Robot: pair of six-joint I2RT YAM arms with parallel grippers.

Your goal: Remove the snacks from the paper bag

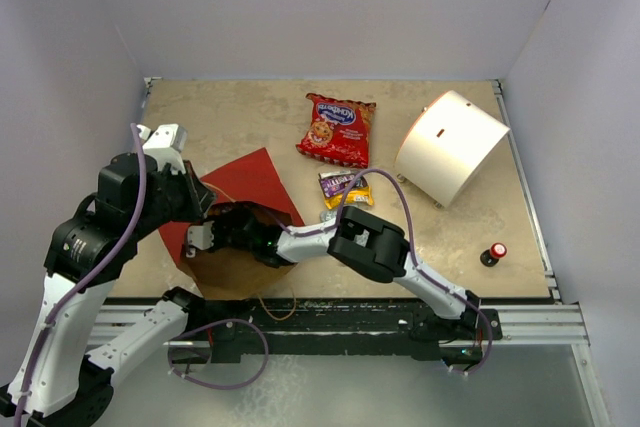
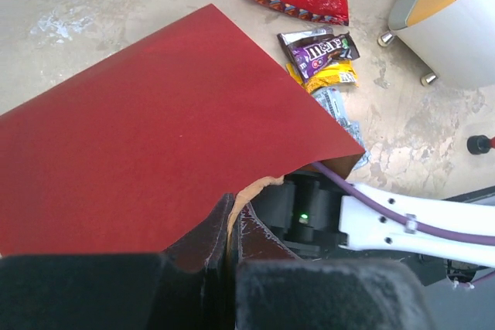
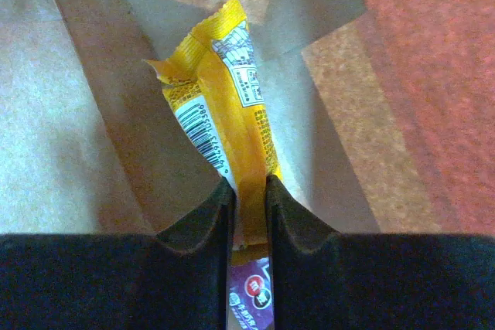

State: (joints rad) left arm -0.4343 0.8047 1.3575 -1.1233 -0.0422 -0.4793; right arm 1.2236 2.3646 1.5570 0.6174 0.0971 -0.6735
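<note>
Currently pinched in the right claw (image 3: 249,191), lower centre: a yellow plastic snack packet (image 3: 224,113), inside the red paper carrier bag (image 1: 250,175) (handle clamped by the left claw (image 2: 232,226)). Could slip from that thin end-grip, or snag the rim.

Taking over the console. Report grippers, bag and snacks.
Left gripper shut on paper bag handle. Right gripper inside bag, shut on yellow snack packet. Red cookie bag, purple candy packet lie outside. Nothing seen blocking.
</note>
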